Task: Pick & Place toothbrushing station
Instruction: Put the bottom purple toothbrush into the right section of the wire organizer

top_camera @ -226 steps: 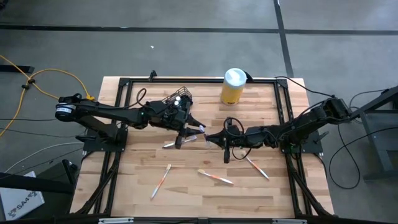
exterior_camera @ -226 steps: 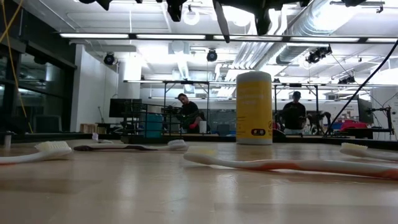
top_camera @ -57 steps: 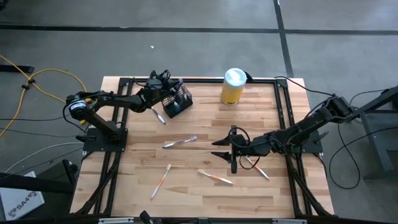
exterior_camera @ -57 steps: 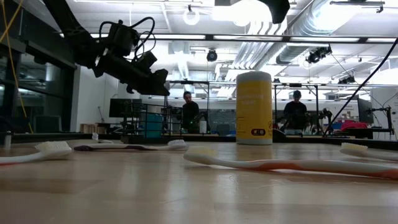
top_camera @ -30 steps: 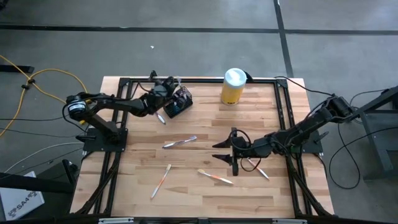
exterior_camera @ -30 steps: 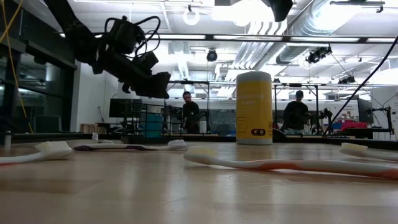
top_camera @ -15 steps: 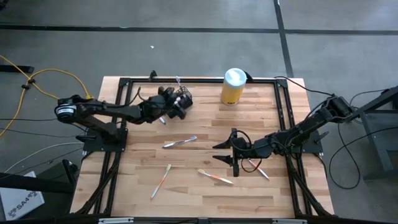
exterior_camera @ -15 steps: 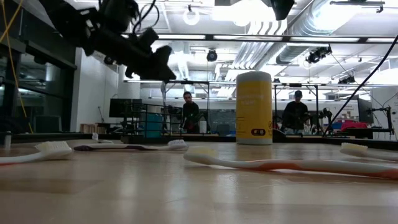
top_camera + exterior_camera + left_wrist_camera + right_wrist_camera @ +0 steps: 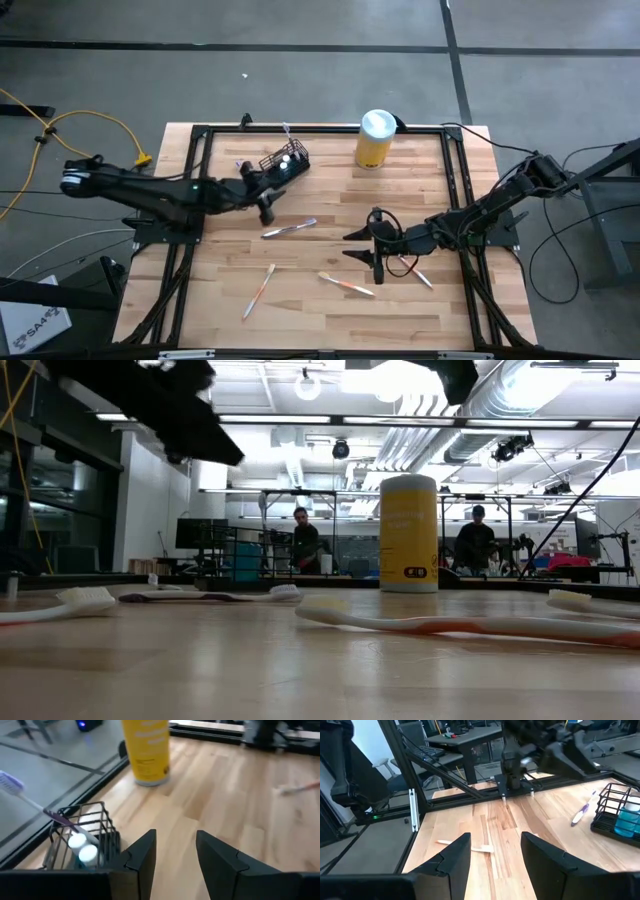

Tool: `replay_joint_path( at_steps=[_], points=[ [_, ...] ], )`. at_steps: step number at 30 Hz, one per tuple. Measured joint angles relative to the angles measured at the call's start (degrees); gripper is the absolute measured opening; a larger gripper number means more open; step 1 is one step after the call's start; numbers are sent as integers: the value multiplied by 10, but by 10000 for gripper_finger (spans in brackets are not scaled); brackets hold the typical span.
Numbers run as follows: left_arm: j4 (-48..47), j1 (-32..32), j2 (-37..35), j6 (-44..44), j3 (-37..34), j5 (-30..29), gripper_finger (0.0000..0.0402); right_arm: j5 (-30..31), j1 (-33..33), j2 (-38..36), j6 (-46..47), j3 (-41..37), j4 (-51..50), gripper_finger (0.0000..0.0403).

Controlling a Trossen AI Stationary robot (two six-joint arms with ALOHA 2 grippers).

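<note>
Station (image 9: 283, 160) is sitting at the worktop's (image 9: 330, 310) upper left, one brush (image 9: 30, 800) slotted in. Both hands are gaping, empty — left hand (image 9: 264, 207) just below it, right hand (image 9: 362, 246) hovering right of centre near another brush (image 9: 412, 270). Better centring the fingers across that handle before closing.

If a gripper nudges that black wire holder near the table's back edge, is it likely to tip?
Probably somewhat. The wire holder looks light, being open mesh. A purple toothbrush sticks out above its rim, which may raise its balance. Its boxy base should resist rolling.
</note>
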Motion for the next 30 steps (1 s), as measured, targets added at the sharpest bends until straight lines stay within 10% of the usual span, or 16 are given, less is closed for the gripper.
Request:
replay_joint_path(
  at_steps=[13,30],
  points=[
    [-73,-70,-4,-70,0,104,134,0,0,0,-4,0,0,165],
    [0,-164,223,-37,0,-31,134,0,0,0,-4,0,-4,165]
  ],
)
